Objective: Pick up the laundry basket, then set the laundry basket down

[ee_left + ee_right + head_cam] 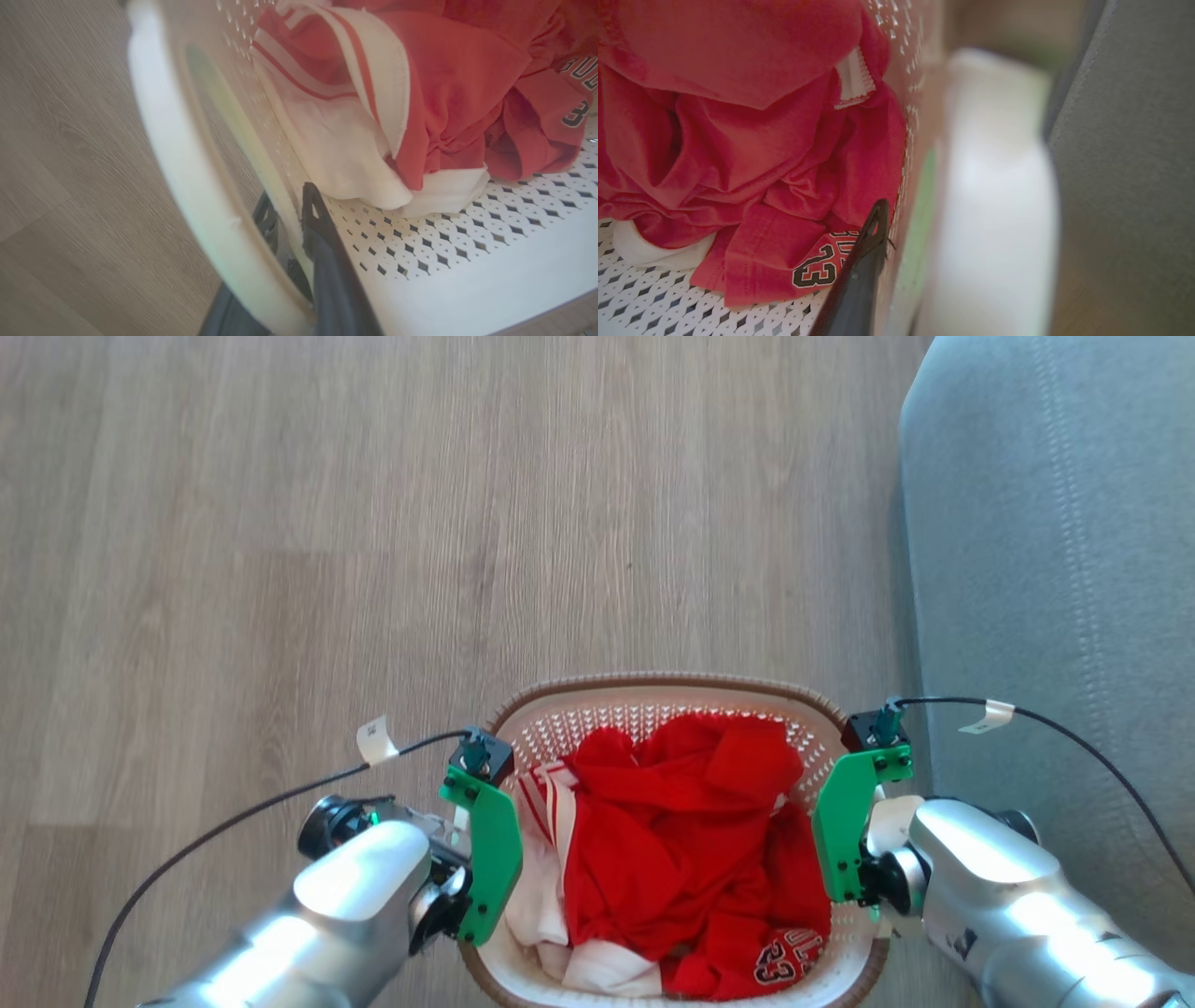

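Observation:
The laundry basket point(653, 683), white with perforated walls and a brown woven rim, sits at the bottom of the head view, full of red and white clothes point(681, 840). My left gripper point(490, 859) is at its left side. In the left wrist view this gripper point(287, 205) straddles the basket's wall point(467, 261), one dark finger inside and one outside, shut on it. My right gripper point(840, 840) is at the right side. One right finger point(864, 270) lies inside against the wall point(920, 140); the other is hidden behind it.
A grey sofa point(1055, 569) stands close along the basket's right side, next to my right arm. Wooden floor point(280, 569) stretches ahead and to the left. Black cables run from both wrists.

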Controlling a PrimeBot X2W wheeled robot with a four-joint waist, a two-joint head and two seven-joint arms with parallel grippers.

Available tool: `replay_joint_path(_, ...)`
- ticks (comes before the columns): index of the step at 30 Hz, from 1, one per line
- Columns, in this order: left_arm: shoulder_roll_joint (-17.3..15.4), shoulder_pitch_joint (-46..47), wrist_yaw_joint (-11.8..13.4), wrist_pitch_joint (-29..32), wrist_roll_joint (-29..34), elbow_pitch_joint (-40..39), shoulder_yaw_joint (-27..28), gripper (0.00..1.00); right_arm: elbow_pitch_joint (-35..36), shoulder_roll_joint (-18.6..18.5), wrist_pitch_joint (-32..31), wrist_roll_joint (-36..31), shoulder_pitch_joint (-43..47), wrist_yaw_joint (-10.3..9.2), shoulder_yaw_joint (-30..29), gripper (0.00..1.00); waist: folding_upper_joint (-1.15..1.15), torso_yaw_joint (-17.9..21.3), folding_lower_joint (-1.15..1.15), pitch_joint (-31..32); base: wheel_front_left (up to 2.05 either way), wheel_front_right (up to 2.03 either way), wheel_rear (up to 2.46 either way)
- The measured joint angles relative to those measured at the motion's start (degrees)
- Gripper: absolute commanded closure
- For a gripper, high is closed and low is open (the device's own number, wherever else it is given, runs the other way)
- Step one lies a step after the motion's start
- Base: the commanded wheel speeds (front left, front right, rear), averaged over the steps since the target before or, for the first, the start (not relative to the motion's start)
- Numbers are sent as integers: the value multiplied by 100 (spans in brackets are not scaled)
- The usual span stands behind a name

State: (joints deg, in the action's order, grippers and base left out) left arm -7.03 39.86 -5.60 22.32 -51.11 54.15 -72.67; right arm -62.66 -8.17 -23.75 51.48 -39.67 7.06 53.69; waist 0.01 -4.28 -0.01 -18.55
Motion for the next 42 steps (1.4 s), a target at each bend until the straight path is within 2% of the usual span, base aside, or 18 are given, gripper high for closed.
replay_joint_path(12, -533, -611, 9, 584, 2, -906, 9, 100, 272, -12, -193, 263, 427, -2, 349, 100, 0, 47, 0, 852, 0, 0, 0)
replay_joint_path(24, -928, -1116, 27, 1024, 19, -1622, 18, 100, 336, 38, -193, 365, 846, -2, 487, 100, 0, -1, 0, 1483, 0, 0, 0)
replay_joint_path(42, -1049, -1293, 29, 1139, 19, -1802, 18, 100, 323, 78, -189, 449, 955, -2, 576, 100, -1, -26, 0, 1719, 0, 0, 0)
